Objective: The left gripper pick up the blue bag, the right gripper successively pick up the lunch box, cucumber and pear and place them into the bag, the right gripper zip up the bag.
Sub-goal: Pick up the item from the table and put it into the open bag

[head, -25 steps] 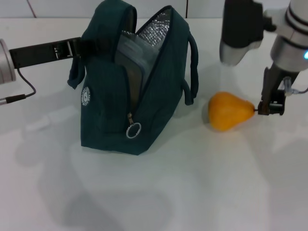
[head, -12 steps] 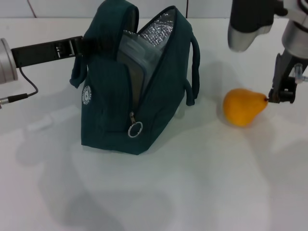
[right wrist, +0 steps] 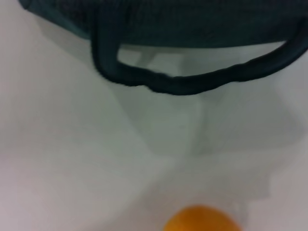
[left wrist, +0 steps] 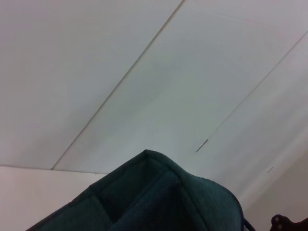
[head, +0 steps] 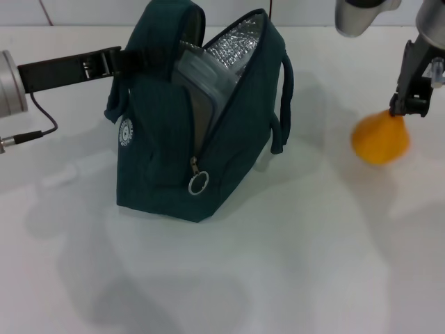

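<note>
The blue bag [head: 174, 139] stands open on the white table, its silver lining showing. My left gripper [head: 128, 59] reaches in from the left and is shut on the left rim of its opening. Inside the bag stands the clear lunch box [head: 201, 73]. The cucumber is hidden. The yellow-orange pear [head: 379, 139] hangs just above the table right of the bag, with my right gripper [head: 407, 108] shut on its stem end. In the right wrist view the pear [right wrist: 202, 220] sits near the picture's edge, below the bag's right handle [right wrist: 183, 84]. The left wrist view shows mostly the white wall, with the bag's top [left wrist: 154, 197] at the bottom.
The white table [head: 292, 264] spreads in front of and to the right of the bag. A black cable [head: 31, 132] trails from my left arm at the left edge. A white tiled wall [left wrist: 144, 72] stands behind.
My right gripper has moved right and up, taking the pear with it. The pear has gone from lying on its side to hanging below the fingers. The bag has barely shifted.
</note>
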`<action>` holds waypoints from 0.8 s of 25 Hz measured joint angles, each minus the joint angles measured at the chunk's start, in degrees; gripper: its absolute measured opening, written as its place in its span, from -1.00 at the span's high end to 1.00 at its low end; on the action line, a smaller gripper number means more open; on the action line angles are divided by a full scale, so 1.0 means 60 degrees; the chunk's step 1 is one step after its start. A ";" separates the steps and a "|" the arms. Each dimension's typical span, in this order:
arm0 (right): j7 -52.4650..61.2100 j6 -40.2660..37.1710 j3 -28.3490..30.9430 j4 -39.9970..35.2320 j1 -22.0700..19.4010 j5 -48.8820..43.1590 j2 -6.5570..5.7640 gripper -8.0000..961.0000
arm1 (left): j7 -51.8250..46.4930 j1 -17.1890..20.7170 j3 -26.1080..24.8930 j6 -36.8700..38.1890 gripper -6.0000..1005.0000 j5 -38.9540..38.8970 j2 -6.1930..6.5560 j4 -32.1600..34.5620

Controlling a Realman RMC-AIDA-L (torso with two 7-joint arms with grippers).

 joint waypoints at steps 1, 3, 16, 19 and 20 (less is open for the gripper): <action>0.0000 -0.0017 0.0046 -0.0037 0.0009 -0.0023 -0.0001 0.92 | 0.0000 -0.0010 0.0005 0.0000 0.93 -0.0009 0.0000 0.0000; 0.0001 -0.0024 0.0076 -0.0067 0.0021 -0.0051 -0.0009 0.92 | 0.0000 -0.0020 0.0010 0.0000 0.93 -0.0009 0.0000 -0.0001; -0.0071 0.0062 0.0552 -0.0384 0.0163 -0.0123 -0.0058 0.92 | -0.0009 -0.0054 -0.0014 -0.0001 0.92 -0.0020 -0.0028 -0.0029; -0.0070 0.0063 0.0822 -0.0562 0.0247 -0.0193 -0.0058 0.93 | -0.0002 -0.0075 -0.0020 -0.0009 0.93 -0.0117 -0.0029 -0.0129; -0.0070 0.0063 0.0943 -0.0594 0.0304 -0.0206 -0.0056 0.92 | 0.0002 -0.0082 -0.0022 -0.0011 0.93 -0.0152 -0.0029 -0.0161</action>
